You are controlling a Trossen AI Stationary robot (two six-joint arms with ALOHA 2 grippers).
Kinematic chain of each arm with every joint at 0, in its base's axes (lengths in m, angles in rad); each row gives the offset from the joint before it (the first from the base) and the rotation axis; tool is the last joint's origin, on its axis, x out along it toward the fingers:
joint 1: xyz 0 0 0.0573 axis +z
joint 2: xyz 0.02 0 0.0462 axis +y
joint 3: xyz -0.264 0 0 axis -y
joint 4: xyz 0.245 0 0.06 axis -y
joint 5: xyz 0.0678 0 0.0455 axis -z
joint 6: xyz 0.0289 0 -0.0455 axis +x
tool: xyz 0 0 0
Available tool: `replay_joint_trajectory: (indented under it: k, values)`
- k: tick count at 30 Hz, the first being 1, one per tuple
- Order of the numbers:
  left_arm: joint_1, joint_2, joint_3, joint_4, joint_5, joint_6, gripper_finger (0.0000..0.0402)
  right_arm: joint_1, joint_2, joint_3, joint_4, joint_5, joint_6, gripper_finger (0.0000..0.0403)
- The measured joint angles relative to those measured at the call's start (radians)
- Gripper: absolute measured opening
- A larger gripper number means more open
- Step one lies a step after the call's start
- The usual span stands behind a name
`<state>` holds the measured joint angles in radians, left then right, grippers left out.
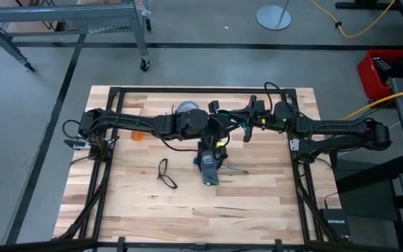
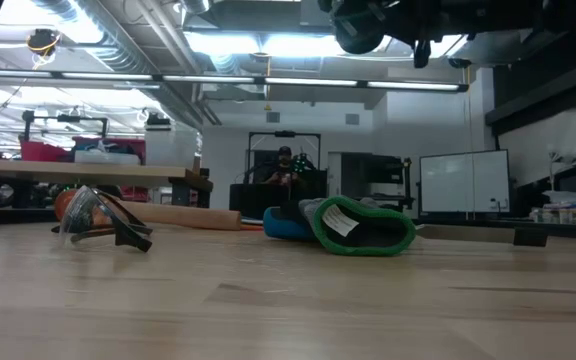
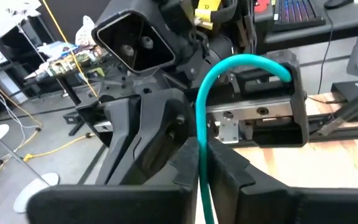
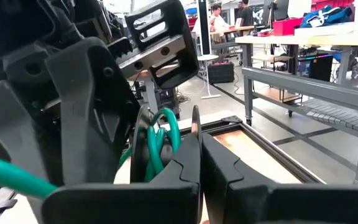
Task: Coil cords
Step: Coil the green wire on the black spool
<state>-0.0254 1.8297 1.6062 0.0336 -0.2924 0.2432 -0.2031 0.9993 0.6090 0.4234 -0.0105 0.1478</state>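
Both arms met high above the rear middle of the worktop point(image 1: 257, 196). The left pincer point(image 3: 201, 171) was clenched on a teal cord point(image 3: 241, 62) that arched up towards the right arm. The right pincer point(image 4: 201, 155) was shut, teal cord loops point(image 4: 160, 143) just beside its fingers. A pair of safety glasses lay on the worktop, near a glove point(image 1: 209, 168).

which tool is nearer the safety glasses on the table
Left. The left tool is up and right of the safety glasses; the right tool sits farther up.
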Motion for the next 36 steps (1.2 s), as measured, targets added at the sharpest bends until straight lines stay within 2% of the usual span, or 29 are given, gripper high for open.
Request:
replay_joint_trajectory:
  k: [12, 17, 22, 24, 31, 33, 36]
  values:
    - [-0.038, -0.002, 0.000, -0.024, -0.042, 0.172, 0.0148, 0.000, -0.021, 0.000, -0.028, 0.008, -0.027, 0.0001]
    - [-0.071, -0.011, 0.000, -0.017, -0.113, 0.263, 0.0172, 0.000, -0.067, 0.000, -0.099, 0.136, -0.093, 0.0001]
    - [-0.095, -0.011, 0.000, -0.044, -0.173, 0.178, 0.0175, 0.000, -0.093, 0.000, -0.111, 0.275, -0.214, 0.0001]
    - [-0.100, -0.011, 0.000, -0.069, -0.242, 0.106, 0.0175, 0.000, -0.100, 0.000, -0.110, 0.308, -0.251, 0.0001]
    - [-0.102, -0.011, 0.000, -0.200, -0.630, -0.034, 0.0159, 0.000, -0.152, 0.000, -0.113, 0.350, -0.262, 0.0001]
    - [-0.097, -0.011, 0.000, -0.233, -0.679, -0.076, 0.0154, 0.000, -0.174, 0.000, -0.112, 0.363, -0.262, 0.0001]
    - [-0.082, -0.011, 0.000, -0.262, -0.687, -0.135, 0.0147, 0.000, -0.208, 0.000, -0.105, 0.375, -0.259, 0.0001]
